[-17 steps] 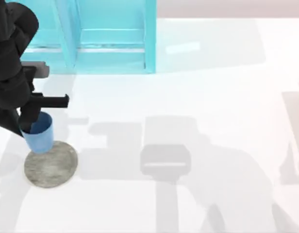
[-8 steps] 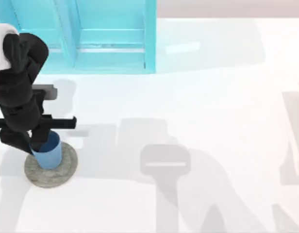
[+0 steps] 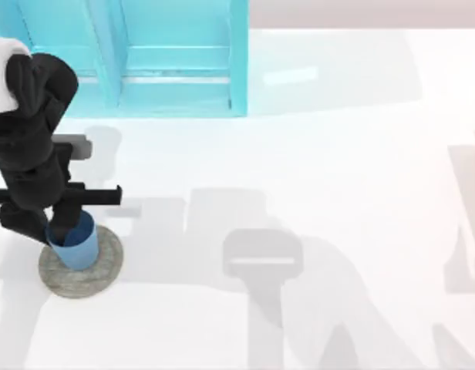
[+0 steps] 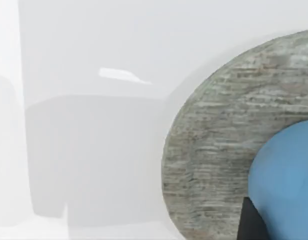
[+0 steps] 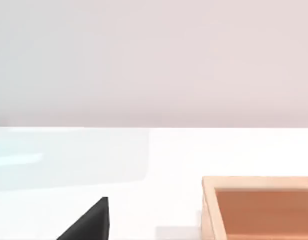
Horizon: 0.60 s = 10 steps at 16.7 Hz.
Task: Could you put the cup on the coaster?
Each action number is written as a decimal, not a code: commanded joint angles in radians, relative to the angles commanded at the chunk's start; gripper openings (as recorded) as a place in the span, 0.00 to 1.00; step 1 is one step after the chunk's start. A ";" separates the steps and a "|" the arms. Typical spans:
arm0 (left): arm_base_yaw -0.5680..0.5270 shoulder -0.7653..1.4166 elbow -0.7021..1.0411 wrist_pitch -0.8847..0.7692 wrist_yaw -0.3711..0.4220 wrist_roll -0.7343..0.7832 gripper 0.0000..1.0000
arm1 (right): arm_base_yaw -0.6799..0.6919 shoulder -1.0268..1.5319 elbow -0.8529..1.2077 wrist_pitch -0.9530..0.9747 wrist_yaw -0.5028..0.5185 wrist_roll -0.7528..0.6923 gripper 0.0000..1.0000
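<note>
Near the tabletop's left edge, the left gripper [image 3: 62, 231] grasps the blue cup [image 3: 75, 245], which rests on the grey coaster [image 3: 95, 274]; right arm parked.

Top cam looks down over the table [image 3: 314, 154] at a slant. Left wrist cam sits super close, sharing the coaster [image 4: 219, 140] and cup [image 4: 289, 175] with it. Right wrist cam faces out level across the tabletop.

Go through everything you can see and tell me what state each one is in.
cup: upright, standing on the coaster.
coaster: flat on the table, cup on it.
left gripper: at the cup, over the coaster.
wooden box: open-topped, on the table.
</note>
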 joint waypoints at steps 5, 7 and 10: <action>0.000 0.000 0.000 0.000 0.000 0.000 0.75 | 0.000 0.000 0.000 0.000 0.000 0.000 1.00; 0.000 0.000 0.000 0.000 0.000 0.000 0.90 | 0.000 0.000 0.000 0.000 0.000 0.000 1.00; 0.000 0.000 0.000 0.000 0.000 0.000 1.00 | 0.000 0.000 0.000 0.000 0.000 0.000 1.00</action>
